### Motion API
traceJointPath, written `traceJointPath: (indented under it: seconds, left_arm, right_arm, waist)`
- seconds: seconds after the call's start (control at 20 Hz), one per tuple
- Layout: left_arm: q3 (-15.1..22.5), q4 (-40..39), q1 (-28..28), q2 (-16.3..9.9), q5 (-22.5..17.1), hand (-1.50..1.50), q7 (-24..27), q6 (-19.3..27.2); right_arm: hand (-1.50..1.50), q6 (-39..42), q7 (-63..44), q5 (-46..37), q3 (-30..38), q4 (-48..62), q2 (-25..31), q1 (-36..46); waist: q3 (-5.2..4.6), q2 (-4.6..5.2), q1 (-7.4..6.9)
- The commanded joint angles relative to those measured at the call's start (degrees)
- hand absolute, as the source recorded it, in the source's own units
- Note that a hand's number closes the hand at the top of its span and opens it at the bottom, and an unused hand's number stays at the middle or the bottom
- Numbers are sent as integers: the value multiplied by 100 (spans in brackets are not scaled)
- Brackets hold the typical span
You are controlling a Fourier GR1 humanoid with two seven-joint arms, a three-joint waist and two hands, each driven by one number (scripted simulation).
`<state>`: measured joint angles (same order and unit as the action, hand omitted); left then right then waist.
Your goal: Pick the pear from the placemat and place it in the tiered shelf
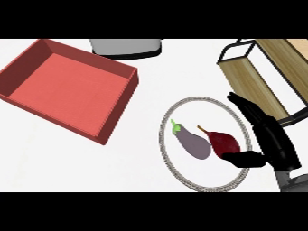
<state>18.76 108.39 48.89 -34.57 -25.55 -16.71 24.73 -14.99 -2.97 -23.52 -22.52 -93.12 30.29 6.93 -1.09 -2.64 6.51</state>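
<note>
White bench [49, 162], bare at 6 to 8 o'clock. Red open box [66, 85] at 10 o'clock. Wooden tiered shelf [276, 72] at 2 o'clock, black frame, running off the right edge. Round placemat [171, 113] at 5 o'clock, braided rim. On it a purple eggplant [193, 143] beside the dark red pear [223, 142], touching. Right hand [269, 135]: fingers straight, thumb at pear's lower end, holding nothing.

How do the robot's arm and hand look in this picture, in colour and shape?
Only the right hand shows. It is glossy black, with long slim fingers and a shorter, thicker thumb, all rounded in shape. Below the wrist, a grey forearm with a smooth cylinder-like form enters from the lower right corner. No cables, markings or sleeves are visible. The left arm and hand are out of view.
</note>
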Motion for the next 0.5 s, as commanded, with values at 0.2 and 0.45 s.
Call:
traceJointPath:
  seconds: [0.2,0.45]
  left_arm:
    - [-754,480,-1268,-106,348,0,910,74]
    - [-706,403,-1423,-141,416,0,1072,44]
  right_arm:
    - [-150,979,-1006,-1301,-764,-12,1051,-71]
    - [-150,1515,-1702,-1762,-1088,-240,1182,101]
  waist:
    - [-17,29,116]
    - [12,70,19]
